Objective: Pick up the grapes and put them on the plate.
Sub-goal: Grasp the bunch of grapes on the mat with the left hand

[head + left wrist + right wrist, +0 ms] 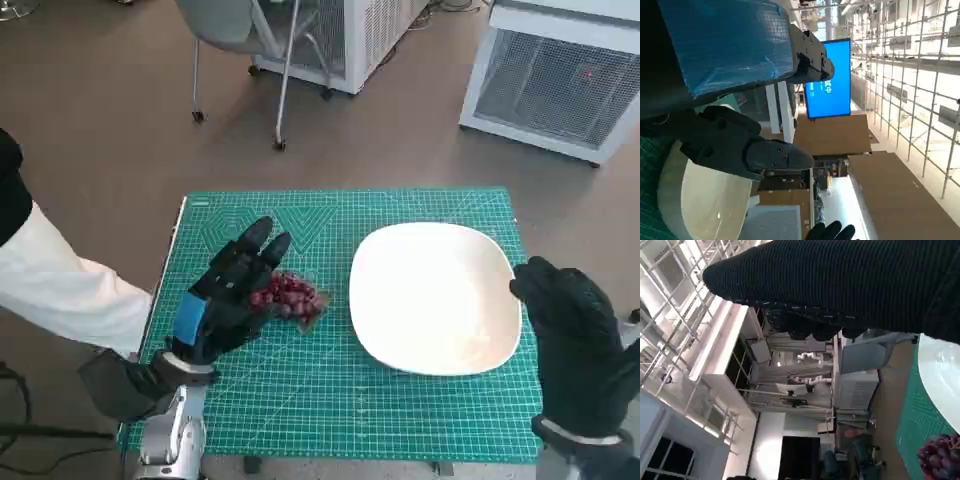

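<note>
Now, as I read it from my station:
Left hand (228,295): fingers (262,240) spread above one bunch of grapes (290,297), gripping nothing; they do not touch it.
Right hand (575,340): beside the plate's rim, holding nothing, fingers loosely apart.
Grapes: on the green mat (330,400) covering the tabletop, just left of the plate.
Plate (435,297): one, white.

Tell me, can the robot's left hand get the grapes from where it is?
Probably yes. The left hand is well above the grapes on the green mat, its fingers reaching over their edge. Nothing lies between them, and the plate sits off to the side.
</note>
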### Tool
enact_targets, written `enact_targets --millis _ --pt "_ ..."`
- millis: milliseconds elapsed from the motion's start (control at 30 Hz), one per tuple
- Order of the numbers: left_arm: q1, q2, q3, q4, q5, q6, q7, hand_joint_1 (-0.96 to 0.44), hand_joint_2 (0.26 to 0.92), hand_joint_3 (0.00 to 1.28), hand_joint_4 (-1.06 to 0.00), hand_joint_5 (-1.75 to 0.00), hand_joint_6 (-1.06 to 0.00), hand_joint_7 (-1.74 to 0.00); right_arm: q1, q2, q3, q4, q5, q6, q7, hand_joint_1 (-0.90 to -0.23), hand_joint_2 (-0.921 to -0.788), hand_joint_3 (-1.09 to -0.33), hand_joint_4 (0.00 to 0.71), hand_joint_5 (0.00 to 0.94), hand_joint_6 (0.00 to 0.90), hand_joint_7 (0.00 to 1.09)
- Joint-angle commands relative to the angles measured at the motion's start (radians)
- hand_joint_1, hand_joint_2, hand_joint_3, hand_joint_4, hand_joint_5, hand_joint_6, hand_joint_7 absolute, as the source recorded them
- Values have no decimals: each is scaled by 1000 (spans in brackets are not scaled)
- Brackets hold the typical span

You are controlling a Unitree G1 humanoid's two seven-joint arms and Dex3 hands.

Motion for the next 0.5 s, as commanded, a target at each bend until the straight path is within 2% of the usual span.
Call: enact_targets --millis 33,500 --pt "-11 1 2 6 -12 1 -5 -501 921 224 -291 0 -335 -57 5 -1 3 3 -9 16 -3 -318 -921 -573 462 544 214 923" --pt "-11 -1 -1 -5 -7 1 -1 -502 921 224 -291 0 -333 -63 -11 -10 14 -2 -26 26 -8 -318 -921 -570 469 540 218 921"
